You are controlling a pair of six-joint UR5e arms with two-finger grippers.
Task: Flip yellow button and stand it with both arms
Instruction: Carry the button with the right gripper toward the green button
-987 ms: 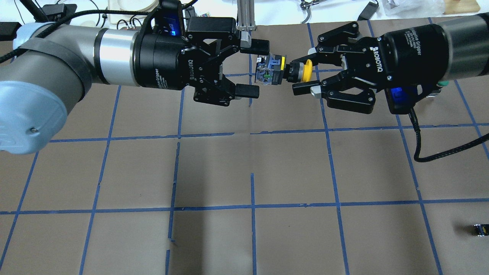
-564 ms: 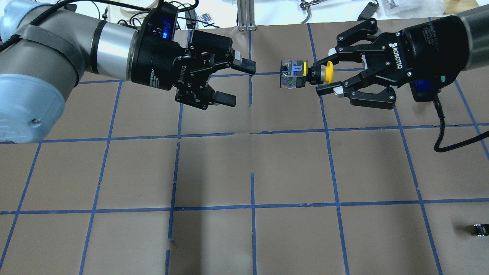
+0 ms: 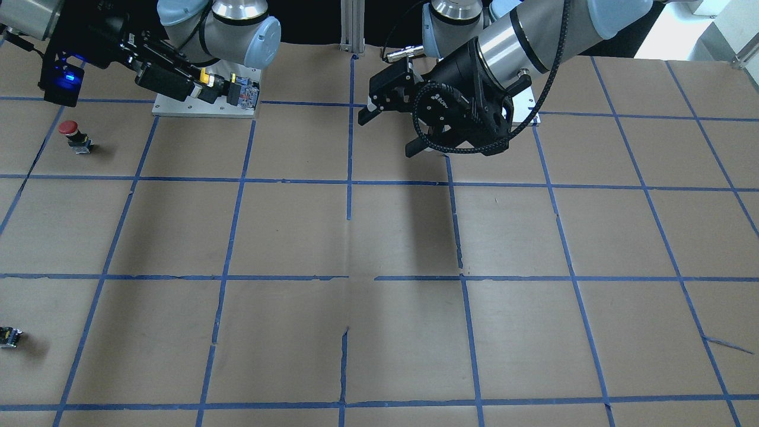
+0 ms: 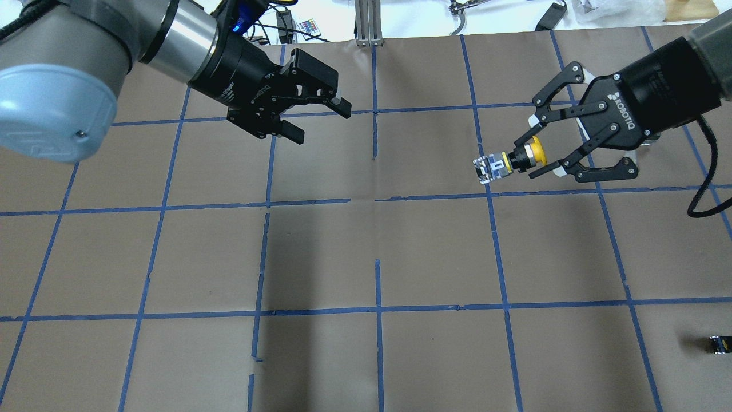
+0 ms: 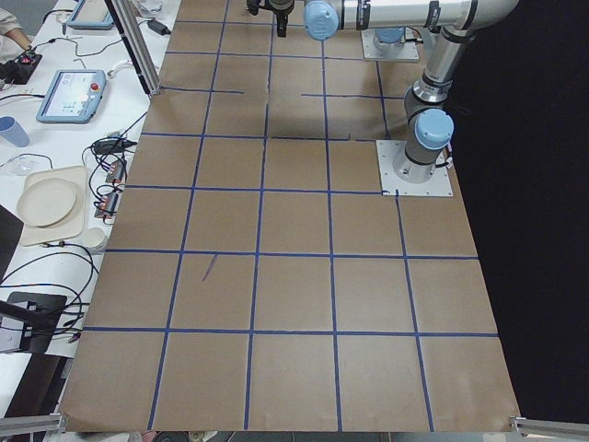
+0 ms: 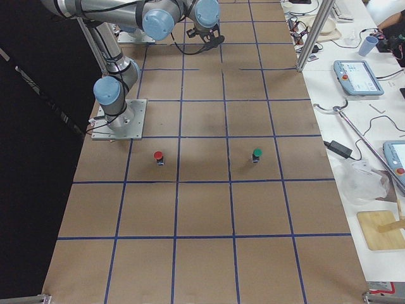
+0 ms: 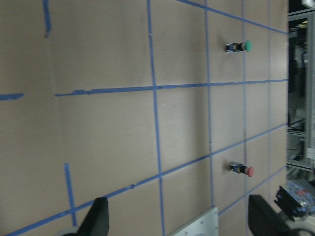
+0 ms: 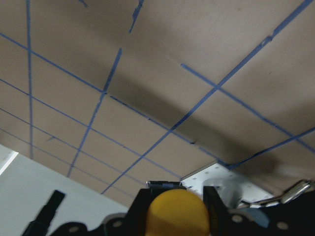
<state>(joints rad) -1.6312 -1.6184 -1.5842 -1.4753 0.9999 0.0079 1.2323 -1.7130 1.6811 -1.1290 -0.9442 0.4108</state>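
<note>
The yellow button hangs in the air on the right side, lying sideways with its yellow cap toward my right gripper's palm and its boxy body pointing left. My right gripper is shut on it at the cap and neck. The front view shows the button and the right gripper at upper left. The right wrist view shows the cap between the fingers. My left gripper is open and empty, well left of the button. It also shows in the front view.
A red-capped button stands on the brown paper on my right side; its body also shows overhead. A green-capped button stands near the red one. Blue tape grids the table.
My right gripper has carried the yellow button right and nearer, tilting it. My left gripper, open throughout, has drawn back left, so the gap between the arms has widened.
</note>
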